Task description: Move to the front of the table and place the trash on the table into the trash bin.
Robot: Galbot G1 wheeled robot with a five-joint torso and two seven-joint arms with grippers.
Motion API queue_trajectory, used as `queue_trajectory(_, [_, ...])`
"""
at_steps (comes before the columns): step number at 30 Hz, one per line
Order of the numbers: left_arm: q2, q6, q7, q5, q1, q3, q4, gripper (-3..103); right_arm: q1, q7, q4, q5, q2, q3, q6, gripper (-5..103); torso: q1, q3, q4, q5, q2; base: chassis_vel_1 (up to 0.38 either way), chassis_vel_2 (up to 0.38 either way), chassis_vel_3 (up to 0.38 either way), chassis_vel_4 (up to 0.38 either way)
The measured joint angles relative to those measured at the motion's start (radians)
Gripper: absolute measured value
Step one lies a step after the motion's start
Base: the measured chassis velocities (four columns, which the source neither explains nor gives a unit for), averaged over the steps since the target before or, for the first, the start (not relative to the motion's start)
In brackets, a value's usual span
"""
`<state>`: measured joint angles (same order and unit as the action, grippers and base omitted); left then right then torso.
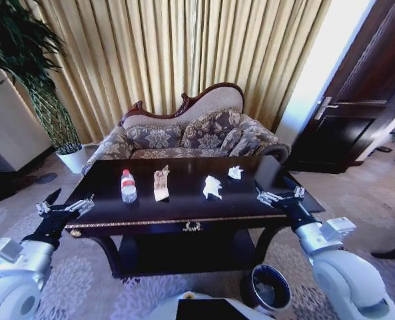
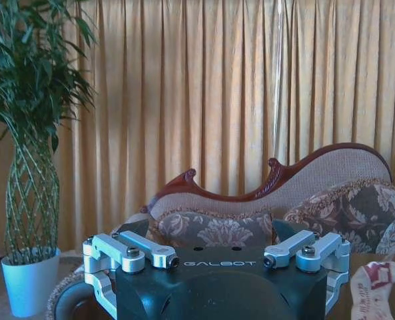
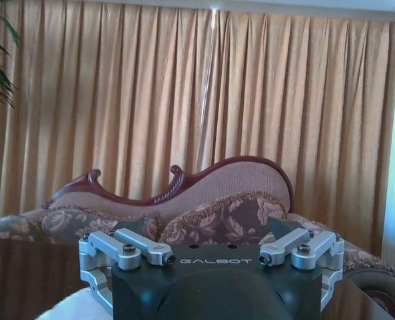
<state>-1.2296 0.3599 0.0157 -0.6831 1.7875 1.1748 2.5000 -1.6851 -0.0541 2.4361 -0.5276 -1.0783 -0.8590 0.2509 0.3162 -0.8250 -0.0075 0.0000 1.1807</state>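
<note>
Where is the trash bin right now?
In the head view, the trash bin stands on the carpet by the table's front right leg, below the right claw.

The dark glossy wooden table (image 1: 184,207) carried gold edge trim and a gold emblem on its front. On it, the clear plastic bottle (image 1: 128,186) wore a red cap and red label, the crumpled wrapper (image 1: 160,184) was beige, and the two crumpled tissues (image 1: 212,187) were white. The round trash bin (image 1: 266,288) was dark. The sofa (image 1: 190,130) showed grey floral upholstery in a reddish-brown frame, before golden pleated curtains (image 1: 184,53). The plant pot (image 1: 72,159) was white.
</note>
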Motion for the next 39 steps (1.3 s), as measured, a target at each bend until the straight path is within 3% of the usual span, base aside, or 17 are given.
queue_trajectory(9, [-0.015,-0.002,0.0,-0.002,0.0,-0.001,0.0,100,0.058,-0.008,-0.109,-0.067,0.074,0.035,0.019,100,-0.001,0.001,-0.0001,0.0001,0.001,-0.015,0.013,0.017,-0.012])
queue_trajectory(13, [-0.033,-0.021,0.0,-0.003,0.013,0.01,0.0,100,0.183,-0.058,-0.194,-0.198,0.173,0.117,0.082,100,-0.002,0.001,0.0,0.0001,0.001,0.0,0.0,0.0,0.0])
queue_trajectory(21, [-0.07,-0.034,0.0,-0.003,0.024,0.029,0.0,100,0.42,-0.162,-0.352,-0.225,0.256,0.3,0.148,100,0.0,0.0,0.0004,0.0001,0.0,0.0,0.0,0.0,0.0])
queue_trajectory(32, [-0.113,-0.037,0.0,0.004,0.017,0.028,0.0,100,0.608,-0.231,-0.492,-0.219,0.228,0.505,0.201,100,-0.001,0.0,0.0001,-0.0001,0.0,0.0,0.0,0.0,0.0])
queue_trajectory(39, [-0.129,-0.039,-0.001,0.001,0.019,0.035,0.0,100,0.666,-0.251,-0.542,-0.207,0.204,0.553,0.211,100,-0.001,0.0,0.0001,-0.0001,0.0,0.0,0.0,0.0,0.0])
